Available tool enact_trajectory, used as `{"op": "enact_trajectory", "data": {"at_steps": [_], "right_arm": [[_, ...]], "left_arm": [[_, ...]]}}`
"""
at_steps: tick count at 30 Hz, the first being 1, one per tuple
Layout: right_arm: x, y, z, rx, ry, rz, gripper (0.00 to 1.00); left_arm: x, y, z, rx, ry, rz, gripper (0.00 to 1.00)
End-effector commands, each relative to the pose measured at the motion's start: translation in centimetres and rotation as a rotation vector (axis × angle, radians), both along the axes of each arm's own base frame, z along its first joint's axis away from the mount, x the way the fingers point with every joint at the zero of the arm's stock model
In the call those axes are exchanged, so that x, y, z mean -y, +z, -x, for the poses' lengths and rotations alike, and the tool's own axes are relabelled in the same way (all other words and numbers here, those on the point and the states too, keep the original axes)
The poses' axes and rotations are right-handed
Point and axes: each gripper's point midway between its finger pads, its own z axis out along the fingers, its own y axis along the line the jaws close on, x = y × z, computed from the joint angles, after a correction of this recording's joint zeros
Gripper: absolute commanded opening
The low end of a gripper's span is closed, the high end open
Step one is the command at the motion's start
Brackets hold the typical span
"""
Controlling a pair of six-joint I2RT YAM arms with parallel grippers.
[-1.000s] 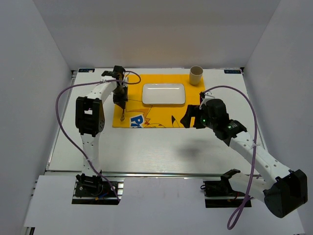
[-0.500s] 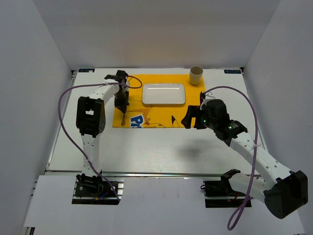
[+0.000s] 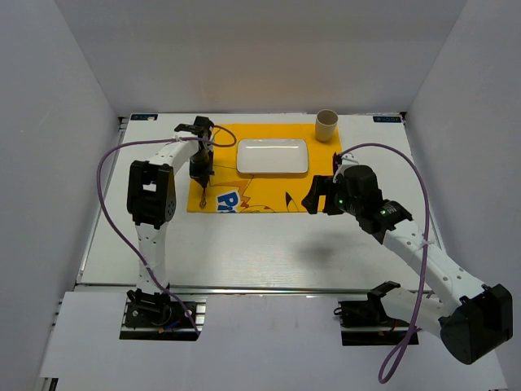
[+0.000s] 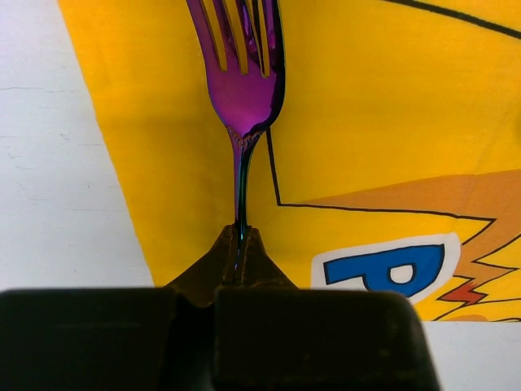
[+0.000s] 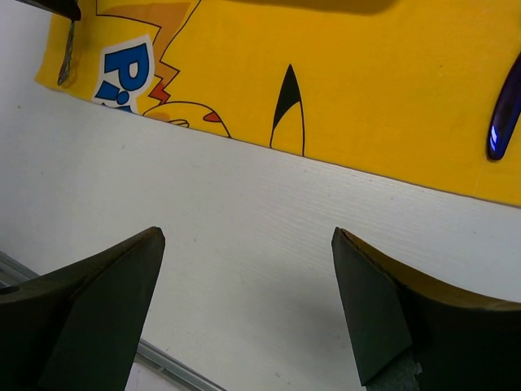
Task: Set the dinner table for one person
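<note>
Resting on white dinner table (image 3: 244, 244), yellow mat (image 3: 269, 189), white walls (image 3: 260, 57)

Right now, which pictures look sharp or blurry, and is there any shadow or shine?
Top view: even light, a soft shadow on the dinner table. Left wrist view: the fork crisp with a purple sheen, the left pincer dark and blurred. Right wrist view: right pincer dim, mat sharp.

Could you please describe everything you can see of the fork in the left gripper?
The fork is glossy metal with an iridescent purple sheen, bluer along its thin neck. Its tines run past the left wrist view's top edge. The left gripper is shut on its slim handle, above the yellow mat near its left edge; contact with the cloth cannot be told.
</note>
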Motion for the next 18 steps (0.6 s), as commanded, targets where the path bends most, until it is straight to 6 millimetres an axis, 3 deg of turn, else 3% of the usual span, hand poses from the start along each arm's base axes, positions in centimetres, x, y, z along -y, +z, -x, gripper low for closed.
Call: {"op": "enact_trajectory", "data": {"at_steps": [1, 10, 18], "right_arm": [[-0.2, 0.7, -0.3, 0.036, 0.013, -0.003, 0.89], [-0.3, 0.3, -0.4, 0.031, 0.021, 0.006, 0.89], [-0.4, 0.0, -0.3, 0.027, 0.025, 0.002, 0.89]], "left_arm": [[0.1, 3.2, -1.5, 0.092, 0.005, -0.002, 0.00], [0.7, 2.6, -1.5, 0.075, -0.006, 0.002, 0.00], [0.4, 1.8, -1.0, 0.053, 0.004, -0.013, 0.07]]}}
